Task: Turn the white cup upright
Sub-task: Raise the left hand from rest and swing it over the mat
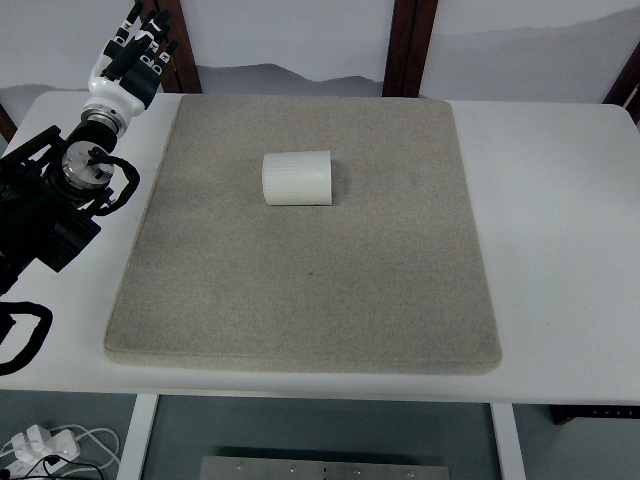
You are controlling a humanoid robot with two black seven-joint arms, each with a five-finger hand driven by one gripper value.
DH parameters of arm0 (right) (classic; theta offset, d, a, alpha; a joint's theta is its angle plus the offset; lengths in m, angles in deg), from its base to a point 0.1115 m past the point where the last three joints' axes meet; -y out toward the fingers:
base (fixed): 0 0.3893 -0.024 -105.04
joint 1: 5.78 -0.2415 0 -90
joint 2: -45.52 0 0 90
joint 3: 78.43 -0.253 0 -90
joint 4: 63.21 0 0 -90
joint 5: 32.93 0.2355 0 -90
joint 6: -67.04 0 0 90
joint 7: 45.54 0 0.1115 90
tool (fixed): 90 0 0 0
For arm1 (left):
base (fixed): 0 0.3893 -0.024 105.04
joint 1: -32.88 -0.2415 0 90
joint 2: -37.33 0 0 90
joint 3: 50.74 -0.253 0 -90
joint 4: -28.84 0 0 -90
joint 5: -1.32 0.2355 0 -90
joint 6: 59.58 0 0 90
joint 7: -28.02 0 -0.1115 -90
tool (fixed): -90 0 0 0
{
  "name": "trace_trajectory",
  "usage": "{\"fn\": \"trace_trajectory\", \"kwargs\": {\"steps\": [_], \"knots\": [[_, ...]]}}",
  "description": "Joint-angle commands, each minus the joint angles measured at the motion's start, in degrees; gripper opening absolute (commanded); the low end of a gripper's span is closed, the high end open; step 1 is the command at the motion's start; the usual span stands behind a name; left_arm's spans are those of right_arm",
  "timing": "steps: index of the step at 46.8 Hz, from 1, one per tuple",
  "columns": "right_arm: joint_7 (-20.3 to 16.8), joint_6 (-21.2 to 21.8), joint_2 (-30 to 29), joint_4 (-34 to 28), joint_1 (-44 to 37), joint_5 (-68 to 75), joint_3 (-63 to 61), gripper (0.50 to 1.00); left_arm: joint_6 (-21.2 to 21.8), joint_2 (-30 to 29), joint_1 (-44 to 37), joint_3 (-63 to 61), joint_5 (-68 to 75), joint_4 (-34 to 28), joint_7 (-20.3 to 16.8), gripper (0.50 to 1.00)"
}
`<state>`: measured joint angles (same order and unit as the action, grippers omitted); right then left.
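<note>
Now | white cup (297, 178) on its side on mat (300, 300) | left robot hand (135, 50) relaxed, empty

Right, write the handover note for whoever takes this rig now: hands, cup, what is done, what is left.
Left robot hand: raised at the table's far left corner, fingers relaxed, holding nothing.
Right robot hand: not in view.
White cup: lying on its side on the grey mat, in the far half, a little left of centre, nothing touching it.
Done: nothing yet; the cup is untouched.
Left: reach the cup, grasp it, turn it upright on the mat, release.
</note>
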<state>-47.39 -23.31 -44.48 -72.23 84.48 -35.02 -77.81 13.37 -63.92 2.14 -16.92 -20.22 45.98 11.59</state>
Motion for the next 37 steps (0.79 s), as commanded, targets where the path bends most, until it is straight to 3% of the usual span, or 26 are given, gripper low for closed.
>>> {"fn": "trace_trajectory", "kwargs": {"steps": [1, 37], "knots": [[0.00, 0.00, 0.00, -0.04, 0.00, -0.02, 0.00, 0.952, 0.00, 0.00, -0.02, 0.45, -0.43, 0.00, 0.09, 1.000], [0.00, 0.00, 0.00, -0.04, 0.00, -0.02, 0.00, 0.952, -1.40, -1.84, 0.24, 0.02, 0.01, 0.00, 0.17, 1.000]]}}
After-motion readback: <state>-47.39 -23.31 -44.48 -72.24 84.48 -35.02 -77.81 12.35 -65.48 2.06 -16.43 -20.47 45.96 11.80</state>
